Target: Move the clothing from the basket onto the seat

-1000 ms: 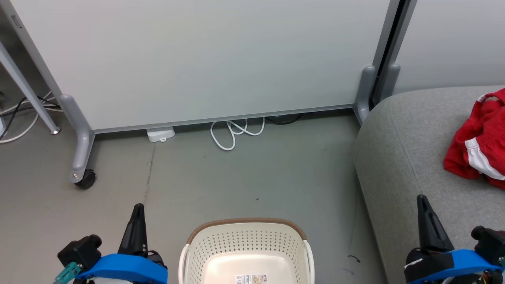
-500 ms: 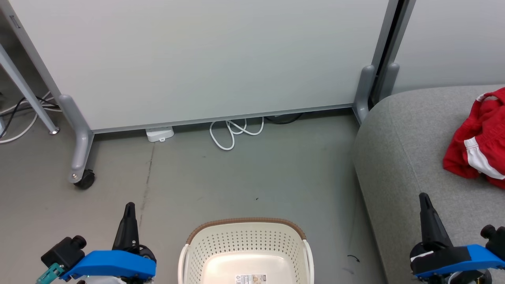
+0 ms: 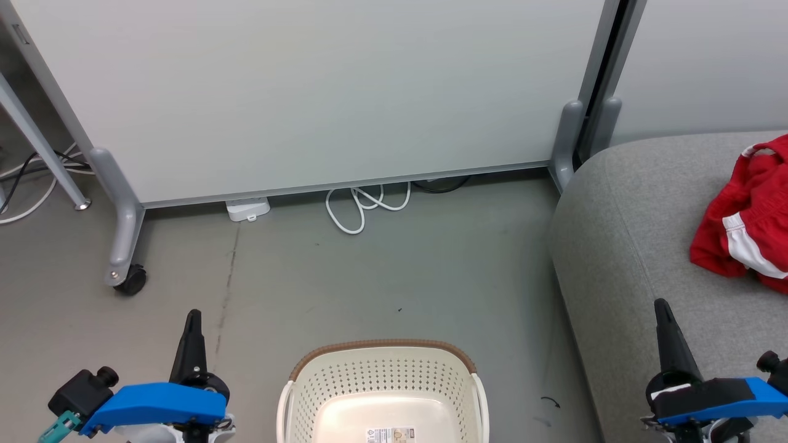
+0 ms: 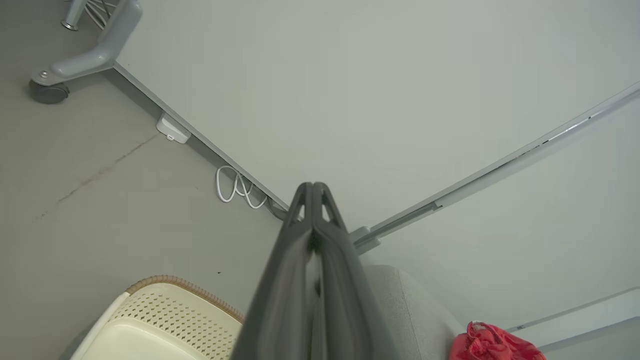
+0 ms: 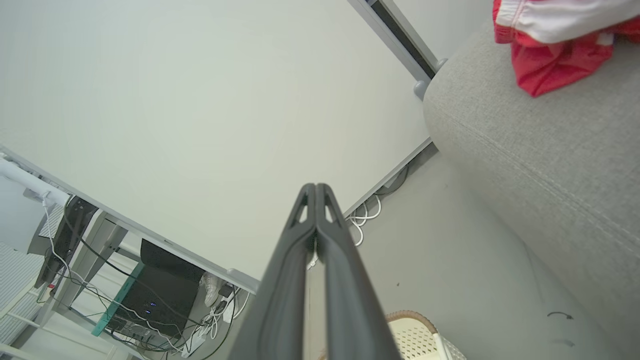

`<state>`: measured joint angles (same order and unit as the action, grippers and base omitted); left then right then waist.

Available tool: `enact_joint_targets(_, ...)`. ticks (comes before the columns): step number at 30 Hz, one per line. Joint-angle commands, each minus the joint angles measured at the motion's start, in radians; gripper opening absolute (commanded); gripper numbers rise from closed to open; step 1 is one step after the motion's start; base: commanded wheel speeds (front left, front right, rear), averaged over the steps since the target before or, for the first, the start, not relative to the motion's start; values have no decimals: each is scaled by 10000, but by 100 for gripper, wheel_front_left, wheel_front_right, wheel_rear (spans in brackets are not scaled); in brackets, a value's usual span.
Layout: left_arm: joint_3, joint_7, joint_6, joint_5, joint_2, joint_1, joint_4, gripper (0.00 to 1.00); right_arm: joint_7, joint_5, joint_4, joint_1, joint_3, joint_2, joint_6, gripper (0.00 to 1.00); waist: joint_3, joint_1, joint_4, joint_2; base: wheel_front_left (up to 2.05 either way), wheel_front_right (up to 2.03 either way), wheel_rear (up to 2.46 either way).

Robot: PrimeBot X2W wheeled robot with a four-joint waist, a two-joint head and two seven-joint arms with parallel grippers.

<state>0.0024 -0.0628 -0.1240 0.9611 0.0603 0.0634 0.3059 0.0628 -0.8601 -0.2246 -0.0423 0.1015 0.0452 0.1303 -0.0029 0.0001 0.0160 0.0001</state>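
1. Clothing (image 3: 748,234) lies bunched on the seat (image 3: 628,246), far right.
2. Basket (image 3: 381,351) stands on the floor (image 3: 400,271) between the grippers (label sticker (image 3: 394,435) showing).
3. Left gripper (image 3: 193,315) and right gripper (image 3: 660,304): fingers pressed together, holding nothing.
4. Beyond: wheeled partition (image 3: 308,92), coiled white cable (image 3: 363,206).

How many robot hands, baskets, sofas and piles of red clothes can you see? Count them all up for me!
grippers: 2 (left gripper, right gripper)
basket: 1
sofa: 1
red clothes pile: 1, lying on the sofa
total: 5
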Motion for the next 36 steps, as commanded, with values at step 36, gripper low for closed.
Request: enact_joint_targets(36,689,1029,-81,3716,-48,419,-429,0,-1018,-4308,-74,-528,89,67,6,0,29,-1,-76,-1,0,0,0)
